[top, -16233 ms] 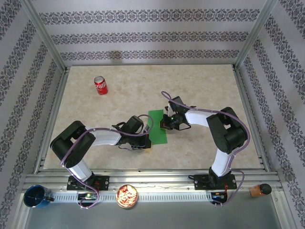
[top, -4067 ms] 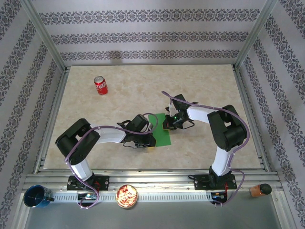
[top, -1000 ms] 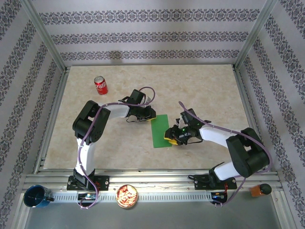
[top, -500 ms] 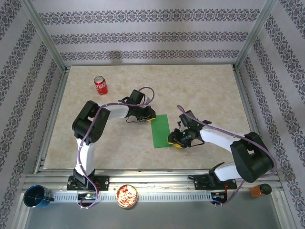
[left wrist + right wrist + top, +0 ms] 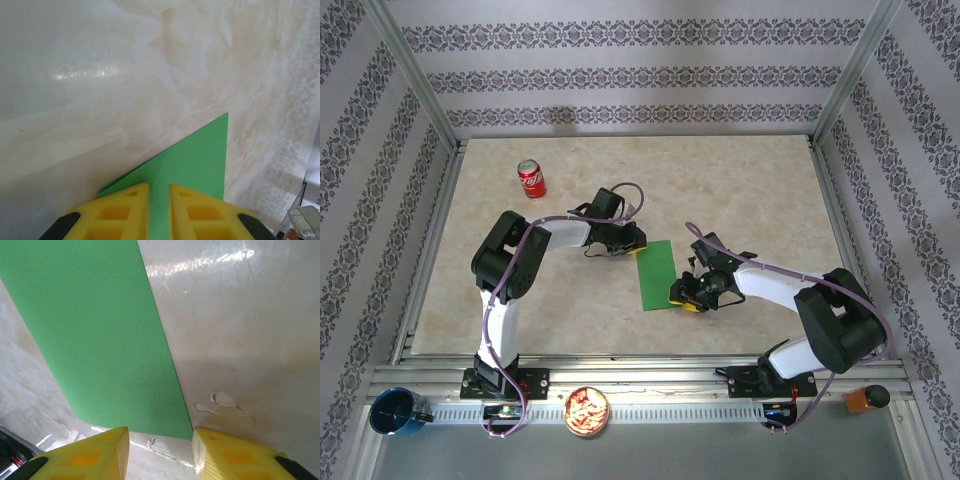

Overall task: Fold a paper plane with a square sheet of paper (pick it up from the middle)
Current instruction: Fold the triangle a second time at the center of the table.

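From above, the square sheet of paper [image 5: 657,275], now a narrow strip, lies mid-way across the bench [image 5: 760,190]. The right gripper [image 5: 686,298] has just slid to its near right corner, while the left gripper [image 5: 632,240] stays on the far corner (probably anchoring). Left wrist: jaws narrow, green between them. Right wrist: jaws apart, straddling the corner, likely for folding.

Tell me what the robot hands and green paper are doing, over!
Left gripper a crack open over far corner of paper. Right gripper open at near corner. Paper lying flat. Soda can far off.
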`<action>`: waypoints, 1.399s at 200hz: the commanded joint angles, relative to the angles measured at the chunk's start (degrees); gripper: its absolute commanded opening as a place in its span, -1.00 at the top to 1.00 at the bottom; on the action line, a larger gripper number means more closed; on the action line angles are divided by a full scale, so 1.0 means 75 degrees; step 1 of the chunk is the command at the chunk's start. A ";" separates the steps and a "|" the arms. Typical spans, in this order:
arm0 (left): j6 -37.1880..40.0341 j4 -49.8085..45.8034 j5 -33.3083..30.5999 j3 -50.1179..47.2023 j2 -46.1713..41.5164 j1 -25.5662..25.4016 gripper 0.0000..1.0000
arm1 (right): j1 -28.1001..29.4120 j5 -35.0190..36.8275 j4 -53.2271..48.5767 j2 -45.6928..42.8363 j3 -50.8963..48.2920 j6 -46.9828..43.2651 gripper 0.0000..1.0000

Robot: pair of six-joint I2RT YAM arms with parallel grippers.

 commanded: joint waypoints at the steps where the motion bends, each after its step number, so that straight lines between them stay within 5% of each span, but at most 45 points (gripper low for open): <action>1: -0.0049 -0.0460 -0.0008 -0.0198 -0.0027 0.0053 0.64 | 0.0149 -0.0251 0.0807 0.0103 0.0112 0.0219 0.20; 61: -0.0092 -0.0493 0.0028 -0.0141 0.0064 0.0056 0.63 | 0.0149 -0.0381 0.1405 0.0030 0.0077 0.0620 0.21; 149: -0.0175 -0.0669 -0.0038 -0.0139 0.0166 0.0105 0.64 | -0.0070 0.0419 0.0222 -0.0871 -0.0489 0.0690 0.18; 280: -0.0225 -0.0576 0.0033 -0.0139 0.0220 0.0117 0.64 | -0.0048 -0.0093 0.0748 -0.0174 -0.0450 0.0579 0.24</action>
